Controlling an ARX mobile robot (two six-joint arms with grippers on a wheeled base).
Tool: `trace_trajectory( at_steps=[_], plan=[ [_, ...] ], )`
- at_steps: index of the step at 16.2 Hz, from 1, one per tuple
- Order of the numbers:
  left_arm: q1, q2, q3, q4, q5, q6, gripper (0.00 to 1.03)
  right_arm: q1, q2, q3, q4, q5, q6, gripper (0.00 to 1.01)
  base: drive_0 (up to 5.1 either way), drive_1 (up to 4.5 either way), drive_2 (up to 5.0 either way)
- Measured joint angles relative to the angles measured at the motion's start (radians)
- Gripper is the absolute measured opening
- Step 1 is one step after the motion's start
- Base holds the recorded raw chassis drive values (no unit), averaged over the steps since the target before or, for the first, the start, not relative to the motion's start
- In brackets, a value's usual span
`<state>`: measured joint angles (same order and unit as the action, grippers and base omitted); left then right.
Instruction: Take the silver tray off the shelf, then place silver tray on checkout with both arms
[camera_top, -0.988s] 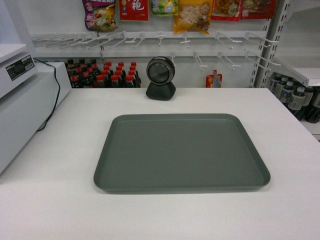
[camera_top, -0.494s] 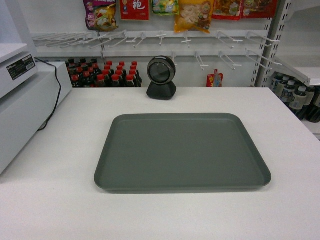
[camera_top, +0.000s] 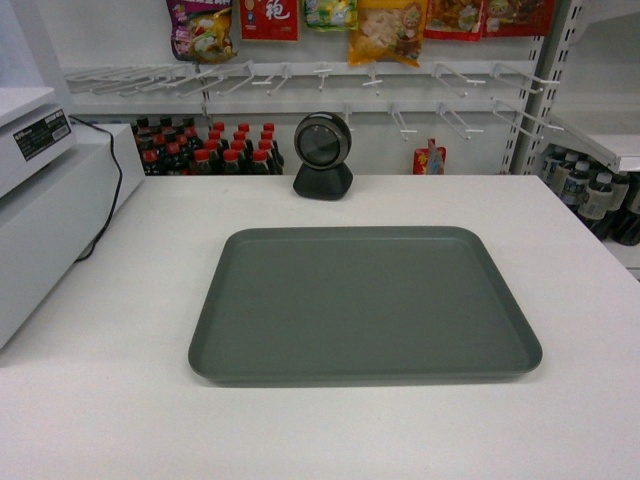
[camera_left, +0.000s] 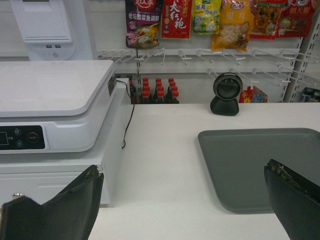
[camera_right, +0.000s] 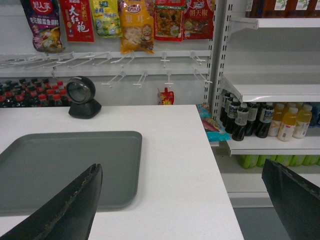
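A small shop fills the background: a white back wall hung with snack packets (camera_top: 385, 30) over rows of bare white hooks, red-capped dark bottles (camera_top: 205, 150) lined up below them, and a shelf (camera_right: 272, 90) on the far right with drink bottles (camera_right: 265, 120) beneath it. In front lies the checkout, a broad white table (camera_top: 100, 400). The silver tray (camera_top: 365, 305) lies flat on this table, near its middle in the head view, long side facing the near edge, with bare white surface on all sides. Beyond the tray's far edge, apart from it, stands a round black scanner (camera_top: 322, 155). On the far left sits a white cash register box (camera_top: 45, 210) with a black cable trailing down its side.

The left claw (camera_left: 182, 210) hangs over the table to the left of the tray, its two dark fingers (camera_left: 65, 207) spread wide apart and holding nothing. The right claw (camera_right: 185, 207) hangs near the tray's right end, its fingers (camera_right: 70, 207) likewise spread wide, gripping nothing. Neither claw shows in the head view.
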<state>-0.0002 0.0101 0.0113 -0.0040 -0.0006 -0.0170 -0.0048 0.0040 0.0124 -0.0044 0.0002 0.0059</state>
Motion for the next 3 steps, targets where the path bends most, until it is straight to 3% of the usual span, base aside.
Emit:
trace_trajectory(
  at_steps=[3],
  plan=[
    [0.000,0.000,0.000,0.000,0.000,0.000,0.98,0.000,0.000,0.000,0.000,0.000,0.000,0.98,0.0,0.00,0.0]
  ],
)
